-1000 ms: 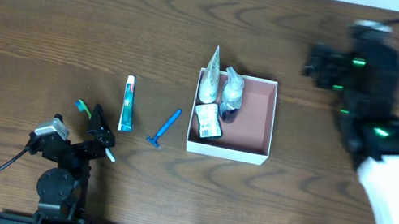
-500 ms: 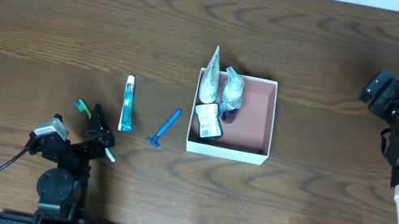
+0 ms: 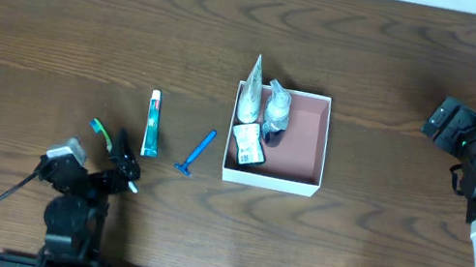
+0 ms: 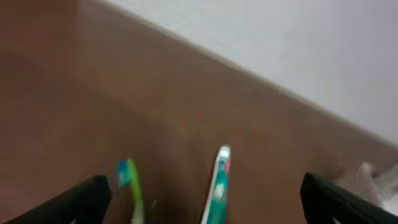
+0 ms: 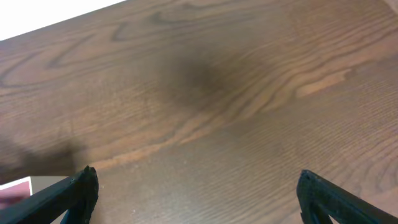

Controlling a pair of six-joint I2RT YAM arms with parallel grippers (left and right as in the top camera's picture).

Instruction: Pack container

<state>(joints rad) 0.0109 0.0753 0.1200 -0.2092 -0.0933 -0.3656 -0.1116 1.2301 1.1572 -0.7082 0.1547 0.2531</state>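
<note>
I count one square, white-walled container (image 3: 305, 145) holding three pale toiletry packs (image 3: 250, 98). Outside it I see one teal-and-white toothpaste tube (image 3: 152, 124), one blue plastic razor (image 3: 199, 150) and one green-headed toothbrush (image 3: 99, 128).

No text, brand or number can be read.

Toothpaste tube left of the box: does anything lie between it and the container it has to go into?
Yes. A blue plastic razor lies between the white-and-teal toothpaste tube and the square white-walled container, apart from both.
</note>
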